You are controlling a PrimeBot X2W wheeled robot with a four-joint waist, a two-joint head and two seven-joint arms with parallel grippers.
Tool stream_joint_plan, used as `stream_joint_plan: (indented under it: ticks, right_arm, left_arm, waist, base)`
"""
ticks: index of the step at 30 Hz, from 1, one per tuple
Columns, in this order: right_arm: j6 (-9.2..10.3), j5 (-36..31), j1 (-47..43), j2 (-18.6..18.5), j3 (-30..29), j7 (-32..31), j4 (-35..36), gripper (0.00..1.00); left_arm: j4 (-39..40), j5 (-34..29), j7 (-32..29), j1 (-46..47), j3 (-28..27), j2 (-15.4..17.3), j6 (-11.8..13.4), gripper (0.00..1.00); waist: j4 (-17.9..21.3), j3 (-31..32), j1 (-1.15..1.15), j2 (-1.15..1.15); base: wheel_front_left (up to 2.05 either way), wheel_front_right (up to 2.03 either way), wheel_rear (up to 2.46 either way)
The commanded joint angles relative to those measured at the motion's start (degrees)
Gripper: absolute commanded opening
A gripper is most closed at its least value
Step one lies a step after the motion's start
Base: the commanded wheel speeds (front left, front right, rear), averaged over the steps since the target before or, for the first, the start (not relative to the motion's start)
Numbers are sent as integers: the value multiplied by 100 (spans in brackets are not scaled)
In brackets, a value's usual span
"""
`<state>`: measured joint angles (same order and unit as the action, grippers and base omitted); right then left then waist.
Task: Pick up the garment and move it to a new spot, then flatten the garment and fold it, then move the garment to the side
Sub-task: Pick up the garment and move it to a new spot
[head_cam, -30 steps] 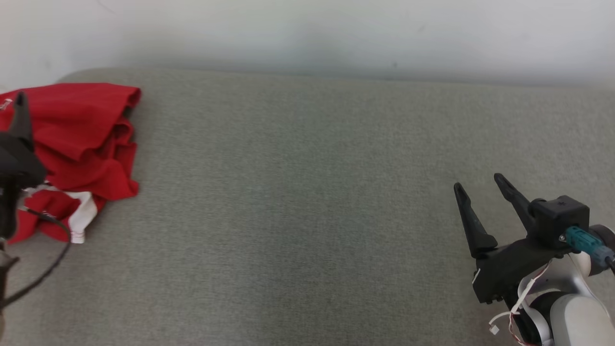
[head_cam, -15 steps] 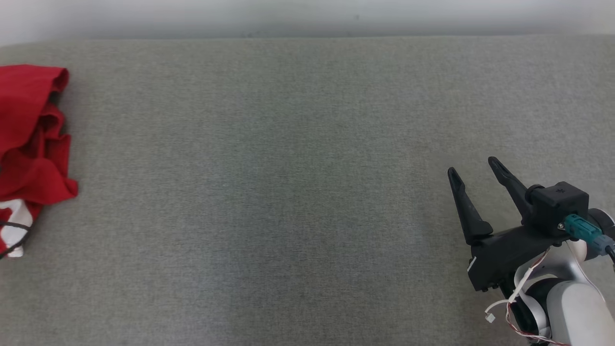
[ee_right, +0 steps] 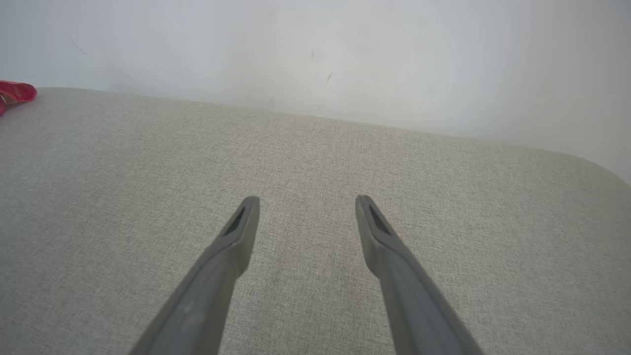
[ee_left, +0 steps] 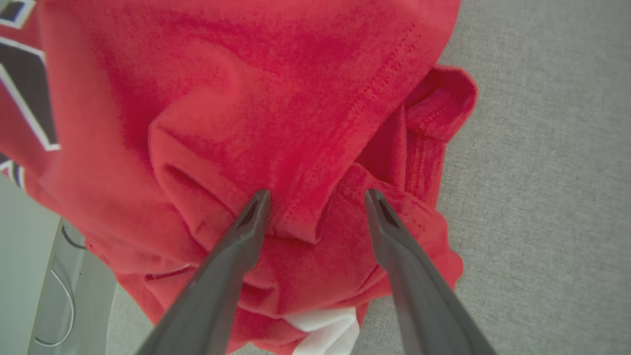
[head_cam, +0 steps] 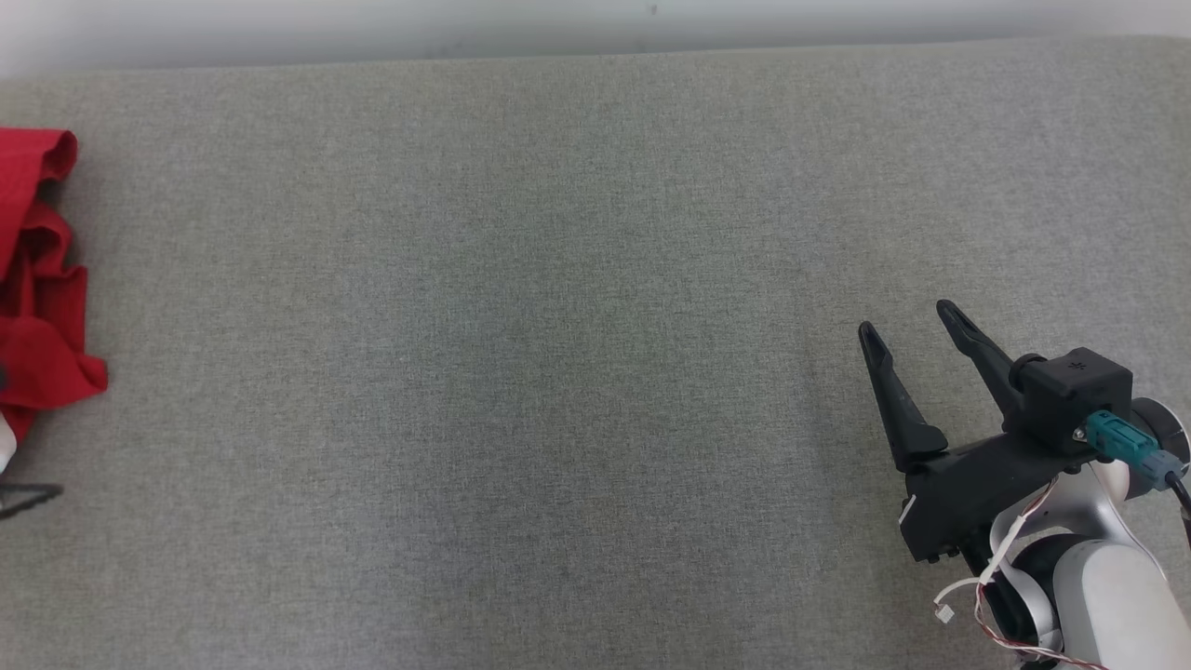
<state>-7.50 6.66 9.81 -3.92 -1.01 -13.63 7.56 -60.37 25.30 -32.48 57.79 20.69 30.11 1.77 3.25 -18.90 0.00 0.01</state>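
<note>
- Your garment (head_cam: 37, 279), a red one, lies crumpled at the far left edge of the head view, on the grey cushion (head_cam: 558, 326), with part of it cut off by the frame
- Your left gripper (ee_left: 318, 194) hangs right over that heap in its own wrist view, both dark fingers spread wide, nothing clamped between them
- Between those fingers you see a stitched hem fold of the red cloth; the tips look close to the fabric, though from this angle you cannot really tell whether they touch it
- In the upper left corner of that wrist view there is a dark print (ee_left: 29, 98) edged in white on the cloth, and a white patch (ee_left: 325, 335) pokes out from under the pile at the bottom
- Grey upholstery runs down the right side of the left wrist view, just beside the garment's bunched edge
- Over to your right gripper (head_cam: 905, 317): it is at the lower right of the head view, fingers pointing up, parted, holding nothing, well apart from the garment
- Its own wrist view has the two fingers splayed above plain grey cushion, a pale wall (ee_right: 345, 49) behind, and a sliver of red at the far left edge
- A teal connector (head_cam: 1112, 437) sticks out at the right wrist, above the pale forearm (head_cam: 1107, 605)
</note>
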Motion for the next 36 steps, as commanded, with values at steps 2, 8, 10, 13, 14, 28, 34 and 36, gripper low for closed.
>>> stream_joint_plan:
  ticks: [2, 8, 10, 13, 14, 28, 34, 36]
  right_arm:
    - [2, 49, 53, -39, 1, -16, 20, 100]
    - [2, 56, 72, -64, 7, -37, 39, 100]
    - [2, 58, 77, -72, 20, -36, 33, 100]
    - [2, 63, 77, -70, 31, -26, 19, 100]
    - [2, 67, 72, -68, 36, -17, 5, 100]
    - [2, 138, -95, 27, 48, 138, -316, 100]
    - [2, 170, -186, 55, -5, 211, -487, 100]
    - [2, 177, -202, 62, -34, 229, -532, 100]
  left_arm:
    - [-17, -68, -6, -138, 43, 12, 32, 100]
    - [63, -152, 266, -235, 136, 54, 114, 0]
    - [40, -98, 356, -236, 149, 42, 29, 0]
    - [78, -164, 499, -161, 200, 79, -22, 0]
    - [109, -190, 590, -118, 230, 90, -48, 0]
    - [801, 79, 1937, 547, 199, -253, -654, 0]
    - [1322, 400, 2091, 725, 252, -661, -845, 0]
    - [1535, 455, 2072, 776, 349, -751, -880, 0]
  waist:
    - [4, -30, 0, -1]
    - [-24, -63, 0, -1]
    - [-49, -50, 0, -1]
    - [-75, -15, 0, -1]
    - [-88, 11, 0, -1]
    - [-214, 569, 0, -1]
    - [-179, 845, 0, -1]
    - [-164, 908, 0, -1]
  base:
    - [0, 0, 0]
    - [0, 0, 0]
    - [0, 0, 0]
    - [0, 0, 0]
    - [0, 0, 0]
    - [0, 0, 0]
    - [0, 0, 0]
    - [0, 0, 0]
